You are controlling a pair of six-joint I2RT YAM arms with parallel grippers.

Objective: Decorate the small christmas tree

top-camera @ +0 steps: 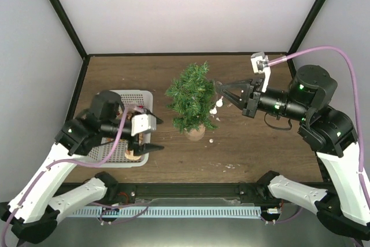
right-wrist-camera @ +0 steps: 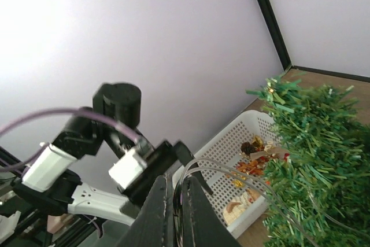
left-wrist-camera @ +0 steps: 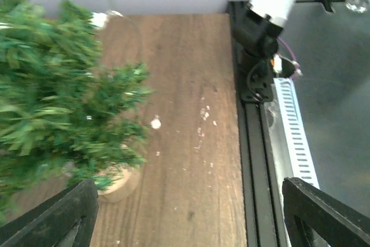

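The small christmas tree (top-camera: 191,96) stands upright mid-table on its tan wooden base (top-camera: 195,132). My right gripper (top-camera: 221,92) is just right of the tree and shut on a thin clear cord (right-wrist-camera: 231,173). The cord loops into the branches (right-wrist-camera: 315,143), and white pieces (top-camera: 215,108) hang from it beside the tree. My left gripper (top-camera: 157,135) is open and empty, hovering over the right edge of the white basket (top-camera: 130,92). In the left wrist view the tree (left-wrist-camera: 52,114) and its base (left-wrist-camera: 118,180) lie ahead and to the left of the open gripper (left-wrist-camera: 191,229).
The white basket (right-wrist-camera: 231,143) left of the tree holds several small ornaments (right-wrist-camera: 257,157), brown, red and gold. White crumbs (top-camera: 211,141) lie on the wooden table right of the base. The black frame rail (left-wrist-camera: 254,143) runs along the near edge.
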